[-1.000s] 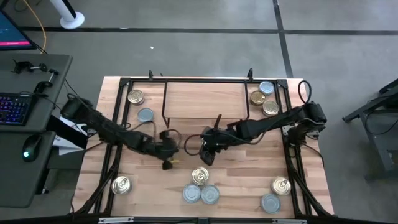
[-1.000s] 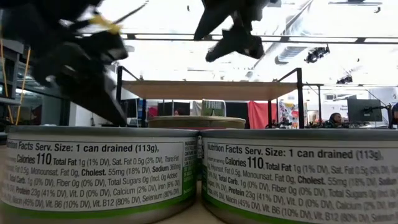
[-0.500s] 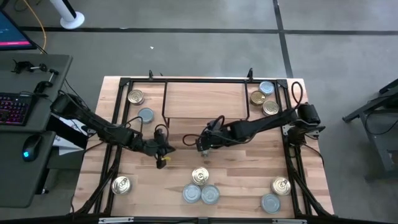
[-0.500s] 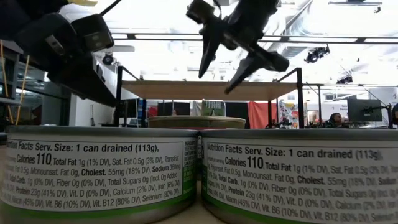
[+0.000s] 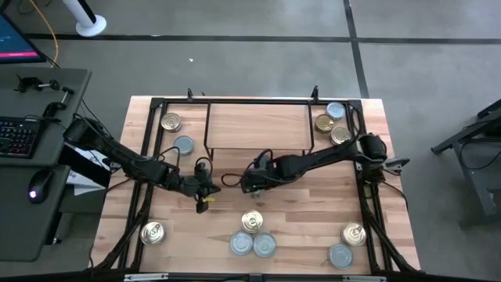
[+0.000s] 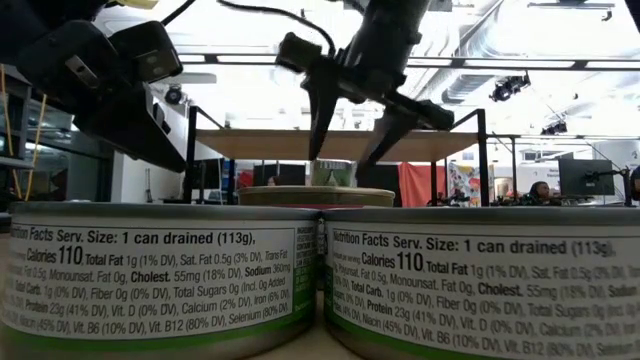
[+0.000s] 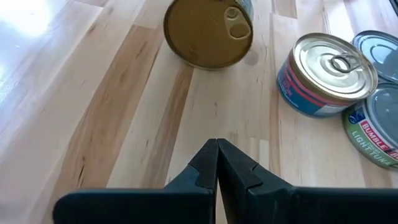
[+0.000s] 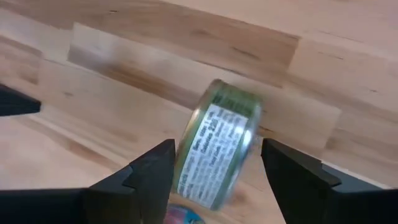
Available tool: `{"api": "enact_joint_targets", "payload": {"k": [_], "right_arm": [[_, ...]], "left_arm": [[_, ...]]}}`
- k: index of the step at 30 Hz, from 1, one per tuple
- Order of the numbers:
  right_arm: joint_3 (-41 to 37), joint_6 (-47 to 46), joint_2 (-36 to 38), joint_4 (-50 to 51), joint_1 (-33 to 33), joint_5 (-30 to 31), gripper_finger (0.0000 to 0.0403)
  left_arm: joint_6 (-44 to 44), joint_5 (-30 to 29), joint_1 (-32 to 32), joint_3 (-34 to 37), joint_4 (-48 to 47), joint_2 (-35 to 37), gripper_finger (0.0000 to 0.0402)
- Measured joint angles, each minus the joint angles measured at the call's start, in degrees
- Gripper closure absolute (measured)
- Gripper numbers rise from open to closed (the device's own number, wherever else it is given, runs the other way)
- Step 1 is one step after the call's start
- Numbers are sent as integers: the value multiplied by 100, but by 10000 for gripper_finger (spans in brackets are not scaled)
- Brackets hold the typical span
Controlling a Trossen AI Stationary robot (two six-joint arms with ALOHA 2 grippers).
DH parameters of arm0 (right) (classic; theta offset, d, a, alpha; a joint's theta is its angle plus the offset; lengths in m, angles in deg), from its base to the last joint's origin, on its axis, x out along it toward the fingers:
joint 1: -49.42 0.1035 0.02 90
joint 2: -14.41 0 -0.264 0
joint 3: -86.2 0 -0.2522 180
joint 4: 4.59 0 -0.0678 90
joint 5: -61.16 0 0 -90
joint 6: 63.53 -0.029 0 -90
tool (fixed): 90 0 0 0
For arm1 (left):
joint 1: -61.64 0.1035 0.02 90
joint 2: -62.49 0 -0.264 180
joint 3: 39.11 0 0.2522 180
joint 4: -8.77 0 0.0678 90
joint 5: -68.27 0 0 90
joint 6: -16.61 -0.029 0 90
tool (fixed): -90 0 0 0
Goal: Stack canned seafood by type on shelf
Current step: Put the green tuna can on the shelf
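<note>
Centrally over the wooden worktop [image 5: 313,204], my right pincer [image 8: 214,168] has its fingers apart, with a small round green-labelled tin [image 8: 217,149] tilted on edge between them; whether they touch it I cannot tell. My left pincer [image 7: 217,163], fingers together, hovers near the low light-wood shelf [image 5: 258,125] toward the worktop's far edge

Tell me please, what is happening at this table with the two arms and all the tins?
The right gripper is in front of the shelf, its fingers open on either side of a tilted, green-labelled tin. I cannot tell if they touch it. The left gripper hangs nearby, fingers shut, holding nothing. The other tins lie scattered on the tabletop.
</note>
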Motion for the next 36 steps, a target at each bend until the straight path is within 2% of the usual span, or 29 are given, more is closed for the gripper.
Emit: {"api": "enact_joint_targets", "payload": {"k": [14,17,21,24,30,36], "right_arm": [[-21,-17,-101,361,145,-214,174],[-21,300,-101,515,175,-297,206],[-21,1034,-79,692,199,-326,294],[-25,1732,2,730,197,-360,296],[-25,2941,574,1377,243,-398,296],[-25,3136,1670,2751,678,-63,296]], "left_arm": [[-13,-70,4,0,-3,0,401],[-11,-124,4,0,-2,0,401],[-2,-248,9,0,105,0,401],[-4,-274,53,0,394,0,401],[-5,-288,220,0,1030,2,401],[140,-286,313,0,1410,2,401]]}}
